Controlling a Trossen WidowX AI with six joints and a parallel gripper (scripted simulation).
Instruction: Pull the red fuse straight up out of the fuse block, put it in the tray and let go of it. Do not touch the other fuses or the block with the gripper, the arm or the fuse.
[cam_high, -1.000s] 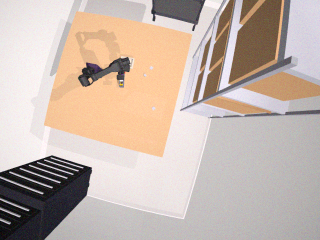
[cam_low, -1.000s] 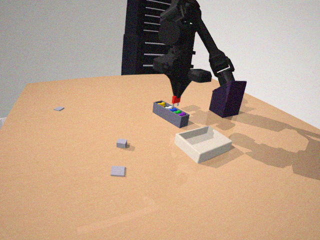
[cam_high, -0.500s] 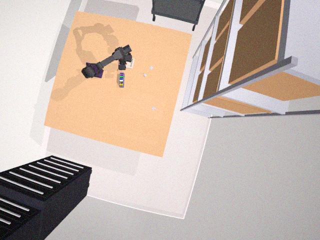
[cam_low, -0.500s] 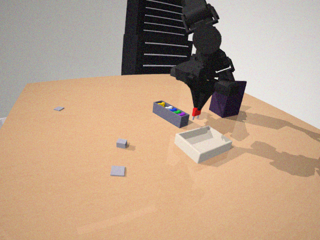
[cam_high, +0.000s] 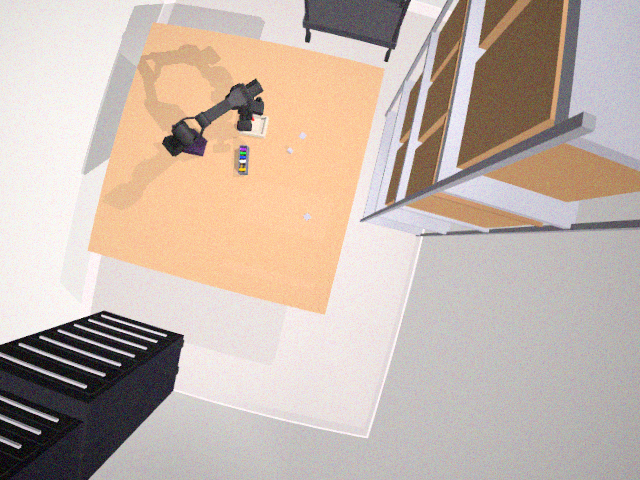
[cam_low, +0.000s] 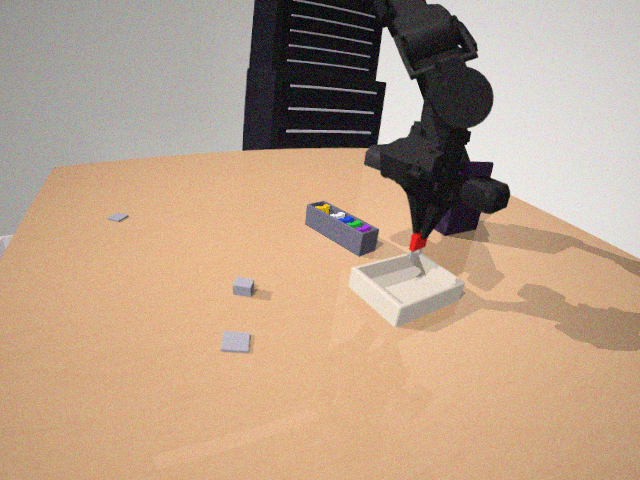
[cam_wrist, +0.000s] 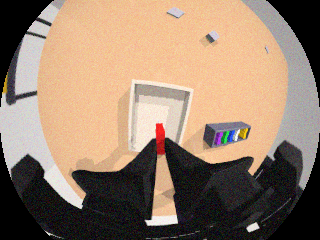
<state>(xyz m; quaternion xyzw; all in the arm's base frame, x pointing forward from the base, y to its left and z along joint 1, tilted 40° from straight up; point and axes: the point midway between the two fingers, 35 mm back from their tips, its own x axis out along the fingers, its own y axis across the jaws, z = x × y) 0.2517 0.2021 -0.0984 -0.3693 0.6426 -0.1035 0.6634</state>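
My gripper (cam_low: 419, 235) (cam_wrist: 160, 141) is shut on the red fuse (cam_low: 417, 242) (cam_wrist: 160, 135), which hangs with its metal prongs down. In the exterior view the fuse is over the far part of the cream tray (cam_low: 397, 310) (cam_wrist: 132, 107) (cam_high: 254, 135); in the wrist view it overlaps the tray's near end. A speck of red shows beside the gripper in the top view. The grey fuse block (cam_low: 330, 230) (cam_wrist: 210, 138) (cam_high: 243, 173) stands apart from the gripper and holds several fuses: yellow, white, blue, green and purple.
A small grey cube (cam_low: 242, 287) (cam_wrist: 213, 36) (cam_high: 290, 150) and a flat grey piece (cam_low: 235, 342) (cam_wrist: 175, 12) (cam_high: 302, 135) lie beyond the tray from the arm. Another flat piece (cam_low: 117, 217) (cam_high: 307, 217) lies farther off. The arm's dark purple base (cam_low: 457, 219) stands behind the gripper.
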